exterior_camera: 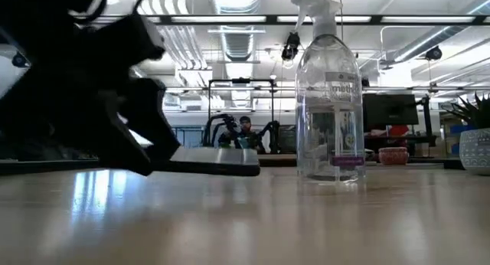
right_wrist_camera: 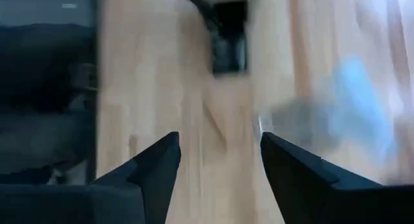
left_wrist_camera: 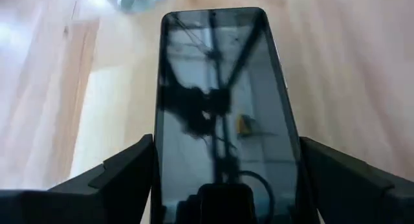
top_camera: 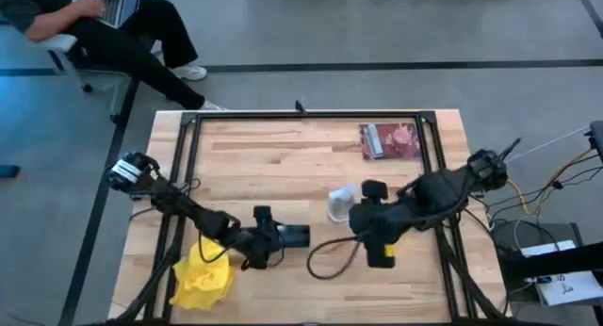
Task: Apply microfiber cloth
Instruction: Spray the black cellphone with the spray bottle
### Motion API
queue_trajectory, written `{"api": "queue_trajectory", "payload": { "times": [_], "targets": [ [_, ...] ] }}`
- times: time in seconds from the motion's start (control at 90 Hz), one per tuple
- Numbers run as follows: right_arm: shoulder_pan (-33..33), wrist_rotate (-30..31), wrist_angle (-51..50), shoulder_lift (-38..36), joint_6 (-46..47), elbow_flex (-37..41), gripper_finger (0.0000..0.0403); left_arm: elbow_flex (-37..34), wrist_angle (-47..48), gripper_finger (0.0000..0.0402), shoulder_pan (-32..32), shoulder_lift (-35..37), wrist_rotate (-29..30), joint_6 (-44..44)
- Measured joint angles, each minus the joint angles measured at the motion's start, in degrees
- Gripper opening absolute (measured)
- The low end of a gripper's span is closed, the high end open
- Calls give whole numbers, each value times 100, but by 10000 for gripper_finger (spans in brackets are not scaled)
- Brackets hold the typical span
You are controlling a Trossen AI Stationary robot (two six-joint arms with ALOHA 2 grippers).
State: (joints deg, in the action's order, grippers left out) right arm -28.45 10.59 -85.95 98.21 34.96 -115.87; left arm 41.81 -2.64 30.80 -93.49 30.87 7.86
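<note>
The yellow microfiber cloth lies crumpled on the table near the front left, and no gripper touches it. My left gripper is just right of the cloth, shut on a black phone whose screen faces up. A clear spray bottle stands upright on its base right of the phone. My right gripper stands open with nothing between its fingers. It is near the bottle and points toward the table's left, at the phone. My left gripper pinches the phone's two long sides between its two fingers, at the end nearest the wrist. The fingers slant down from the table's left and meet the phone at an angle. The phone sits level, low over the tabletop; I cannot tell whether it rests on it.
A pink and red packet lies at the back right. Black frame rails run round the table. A dark cable loop lies near the front centre. A person sits beyond the far left corner.
</note>
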Motion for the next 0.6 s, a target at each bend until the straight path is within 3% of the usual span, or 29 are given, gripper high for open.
{"api": "queue_trajectory", "payload": {
  "times": [0.078, 0.233, 0.389, 0.6],
  "targets": [
    [-46, -123, -57, 1, 866, 639, 200, 128, 26, 328, 187, -10, 439, -282],
    [-35, -1025, 528, 12, 1893, 2137, 199, 293, 12, 327, 593, -13, 1096, -338],
    [-30, -1446, 2724, 19, 1841, 3443, 199, 310, 16, 327, 1026, -15, 1895, -167],
    [16, -491, 6556, 17, 410, 4829, 189, 198, 16, 327, 1303, -15, 2726, 597]
  ]
}}
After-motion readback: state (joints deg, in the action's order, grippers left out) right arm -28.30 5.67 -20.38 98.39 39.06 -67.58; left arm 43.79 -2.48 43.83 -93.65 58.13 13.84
